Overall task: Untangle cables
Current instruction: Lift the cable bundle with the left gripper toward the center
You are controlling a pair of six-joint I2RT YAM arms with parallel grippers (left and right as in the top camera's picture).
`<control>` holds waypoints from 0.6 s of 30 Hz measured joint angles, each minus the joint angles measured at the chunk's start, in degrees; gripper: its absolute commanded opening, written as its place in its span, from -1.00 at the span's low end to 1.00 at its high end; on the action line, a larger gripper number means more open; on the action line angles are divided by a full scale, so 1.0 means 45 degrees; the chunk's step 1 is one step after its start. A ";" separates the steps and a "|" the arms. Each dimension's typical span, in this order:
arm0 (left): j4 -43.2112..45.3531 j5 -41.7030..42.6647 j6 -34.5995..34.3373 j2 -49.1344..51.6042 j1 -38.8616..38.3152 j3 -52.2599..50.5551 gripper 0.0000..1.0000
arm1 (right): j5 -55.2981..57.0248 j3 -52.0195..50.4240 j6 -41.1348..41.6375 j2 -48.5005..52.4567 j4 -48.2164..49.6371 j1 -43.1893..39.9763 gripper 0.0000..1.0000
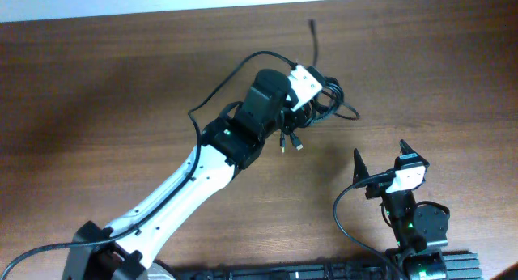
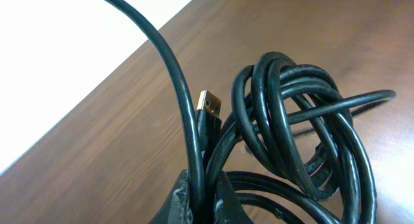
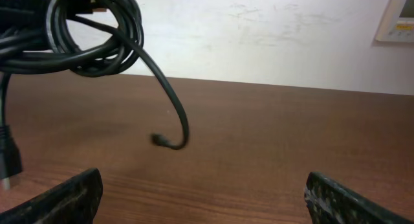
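Well, from above, the left arm (image 1: 186, 179) reaches across the brown table (image 1: 97, 94). The left gripper (image 1: 312, 98) is squeezed tight on the cables (image 1: 333, 102), a black bunch of loops near the far middle of the table. Two small plugs (image 1: 290, 142) hang down beside the gripper, and one thin end (image 1: 314, 33) points toward the far edge. The right gripper (image 1: 380, 150) sits well apart, near the front, with its jaws spread wide and nothing between them.

Up close on the left wrist, the left gripper (image 2: 204, 191) pinches one cord between its fingers (image 2: 178, 201). The cables (image 2: 291, 140) twist in a knot of loops just beyond. A plug (image 2: 208, 106) with a gold tip stands up beside the knot.

On the right wrist, the right gripper (image 3: 204, 198) is wide apart and holds nothing. The cables (image 3: 90, 36) show at the top left, and one tail (image 3: 171, 140) curls down toward the table (image 3: 291, 133).
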 measured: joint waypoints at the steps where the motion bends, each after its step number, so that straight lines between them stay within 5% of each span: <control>1: 0.0000 0.0583 0.0568 -0.0097 -0.0005 0.0000 -1.00 | 0.0000 0.0000 0.0010 0.0000 0.0000 0.0000 0.97; 6: 0.0015 0.2210 0.2040 -0.0296 -0.0005 0.0000 -1.00 | 0.0000 0.0000 -0.0005 0.0000 0.0000 0.0000 0.97; 18: -0.0175 0.2424 0.2229 -0.1389 -0.0005 0.0000 -1.00 | -0.2084 0.0369 0.0563 0.0000 0.0092 0.0000 0.98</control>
